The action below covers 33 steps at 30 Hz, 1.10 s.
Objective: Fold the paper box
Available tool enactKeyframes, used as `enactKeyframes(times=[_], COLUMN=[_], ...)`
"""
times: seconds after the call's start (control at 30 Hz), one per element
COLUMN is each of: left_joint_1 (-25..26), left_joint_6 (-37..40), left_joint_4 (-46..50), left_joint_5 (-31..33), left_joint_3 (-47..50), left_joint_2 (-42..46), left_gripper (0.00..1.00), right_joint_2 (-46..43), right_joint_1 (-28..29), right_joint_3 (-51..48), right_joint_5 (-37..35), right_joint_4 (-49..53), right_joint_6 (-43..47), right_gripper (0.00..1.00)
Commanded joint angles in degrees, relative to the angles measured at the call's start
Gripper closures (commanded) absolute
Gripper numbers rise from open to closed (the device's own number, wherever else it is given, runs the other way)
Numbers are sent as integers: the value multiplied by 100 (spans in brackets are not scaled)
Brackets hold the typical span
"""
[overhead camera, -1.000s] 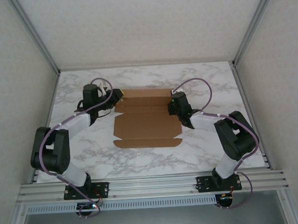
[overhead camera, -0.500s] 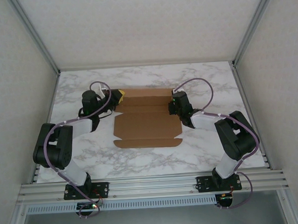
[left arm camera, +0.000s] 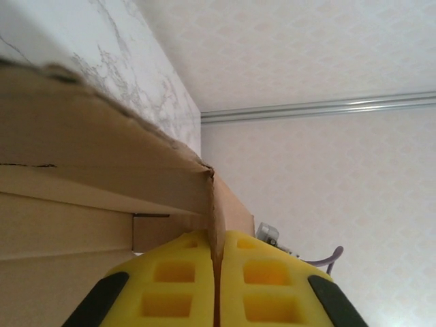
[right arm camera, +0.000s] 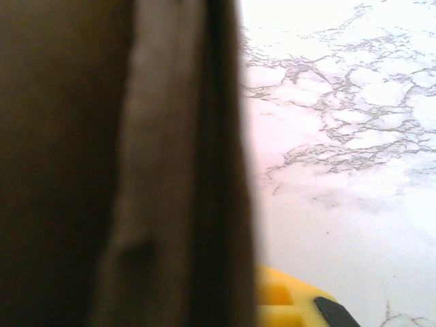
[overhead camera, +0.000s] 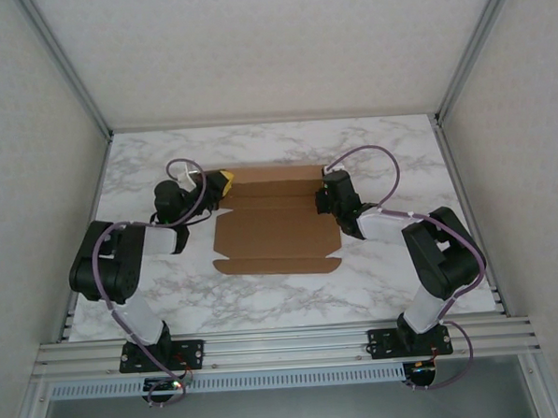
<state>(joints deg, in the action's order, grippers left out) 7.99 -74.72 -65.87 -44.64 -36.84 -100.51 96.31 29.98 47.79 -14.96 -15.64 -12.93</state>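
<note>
The paper box (overhead camera: pixel 276 233) is a partly folded brown die-cut sheet in the middle of the marble table, with creases and side flaps. My left gripper (overhead camera: pixel 220 186) is at its far left corner. In the left wrist view its yellow fingers (left arm camera: pixel 170 279) are shut on a thin upright flap of the paper box (left arm camera: pixel 82 150), seen edge-on between the pads. My right gripper (overhead camera: pixel 327 195) is at the box's right edge. In the right wrist view blurred cardboard (right arm camera: pixel 136 170) lies hard against one yellow finger (right arm camera: pixel 286 300) and hides the other.
The marble table (overhead camera: pixel 388 147) extends on all sides of the box. Aluminium posts and pale walls close in the left, right and back. Purple cables (overhead camera: pixel 374 152) loop over both wrists. The arm bases sit on the rail (overhead camera: pixel 286 344) at the near edge.
The left gripper has turned a little, almost in place, and has now closed on the box's corner flap. The right arm has barely moved.
</note>
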Motion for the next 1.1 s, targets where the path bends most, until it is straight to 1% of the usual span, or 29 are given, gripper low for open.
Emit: enactKeyframes(times=[0.0, 0.1, 0.17, 0.23, 0.3, 0.37, 0.47, 0.53, 0.57, 0.6, 0.63, 0.67, 0.77, 0.87, 0.93, 1.07], left_joint_1=[14, 47, 84, 123, 142, 141, 74, -10, -26, -37, -34, -27, -34, -23, 8, 370], left_joint_6=[-1235, -1821, -1956, -1899, -1710, -1497, -1023, -389, -6, 495, 1122, 1545, 2586, 3216, 3447, 3841], left_joint_4=[-1416, -2362, -2607, -2534, -2240, -1870, -1069, -65, 516, 1336, 2207, 2828, 4483, 5730, 6080, 6590], left_joint_5=[-206, -168, -157, -146, -136, -121, -102, 7, 115, 296, 518, 741, 1544, 2480, 2610, 2969], left_joint_3=[221, 308, 317, 318, 322, 327, 255, 130, 44, -116, -327, -469, -894, -1158, -1211, -1115], left_joint_2=[-434, -777, -891, -878, -801, -706, -459, -76, 149, 428, 719, 946, 1608, 2101, 2239, 2236], left_gripper=[100, 100, 100, 100, 100, 92, 66, 52, 48, 44, 41, 39, 38, 39, 44, 61], right_joint_2=[134, 142, 138, 142, 127, 116, 134, 167, 171, 163, 160, 151, 133, 124, 125, 141], right_joint_1=[20, 15, 14, 14, 14, 16, 10, -5, -8, -11, -23, -30, -50, -77, -80, -85], right_joint_3=[1, 20, 38, 37, 37, 46, 117, 201, 217, 226, 231, 239, 249, 274, 300, 343], right_joint_5=[433, 448, 469, 477, 460, 438, 324, 148, 101, 56, 11, -19, -104, -156, -151, -103], right_joint_4=[358, 386, 405, 421, 434, 453, 606, 796, 848, 885, 936, 973, 1083, 1173, 1220, 1256], right_joint_6=[-236, -237, -236, -228, -207, -199, -177, -200, -199, -197, -197, -197, -192, -175, -177, -179], right_gripper=[92, 92, 92, 92, 92, 91, 91, 91, 92, 92, 91, 91, 92, 91, 92, 92])
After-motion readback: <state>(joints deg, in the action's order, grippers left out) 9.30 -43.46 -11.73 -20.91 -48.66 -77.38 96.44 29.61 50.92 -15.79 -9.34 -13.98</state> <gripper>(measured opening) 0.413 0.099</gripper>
